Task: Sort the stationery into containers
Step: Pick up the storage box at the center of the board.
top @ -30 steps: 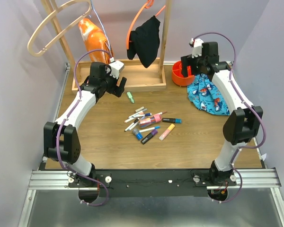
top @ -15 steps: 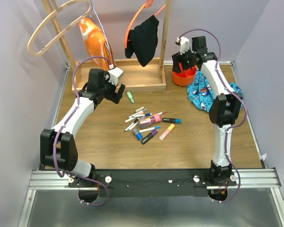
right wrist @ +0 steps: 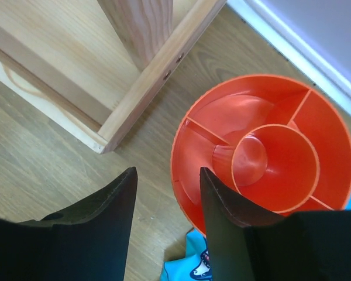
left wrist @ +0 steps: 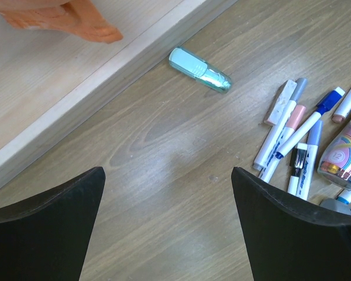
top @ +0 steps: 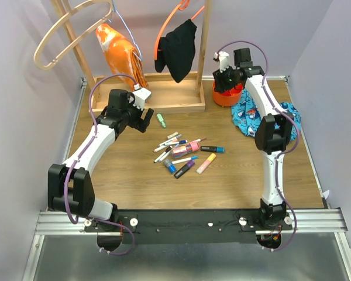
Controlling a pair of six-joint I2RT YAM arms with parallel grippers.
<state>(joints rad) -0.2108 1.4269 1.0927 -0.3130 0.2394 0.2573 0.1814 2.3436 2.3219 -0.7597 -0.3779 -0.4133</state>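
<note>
Well in front of the wooden rack base, toward the arm bases: the stationery, heaped in one loose pile of pens, markers and a pink tube, none of it sorted yet. Closer in, just before the rack base's front edge: the left gripper, jaws spread wide, nothing between them, aimed down at bare wood beside the pile's edge. Probably held that wide to straddle a pen from that side of the pile. Just in front of the rack base's front edge, apart from the pile: a small green item, likely part of the job. Off the rack base's right end and a little nearer: a blue patterned cloth, tucked against the container. Just beyond it, beside that same right end: the orange tub, upright, every compartment bare. Over its rim on the rack side: the right gripper, fingers parted by a modest gap, holding nothing, one finger overlapping the tub wall in the wrist view. Seemingly lined up to pinch that wall and drag the tub nearer the pens, given how far apart tub and pile lie; cannot tell whether touching. Above the rack base, at the far back: an orange garment and a black garment on hangers.
</note>
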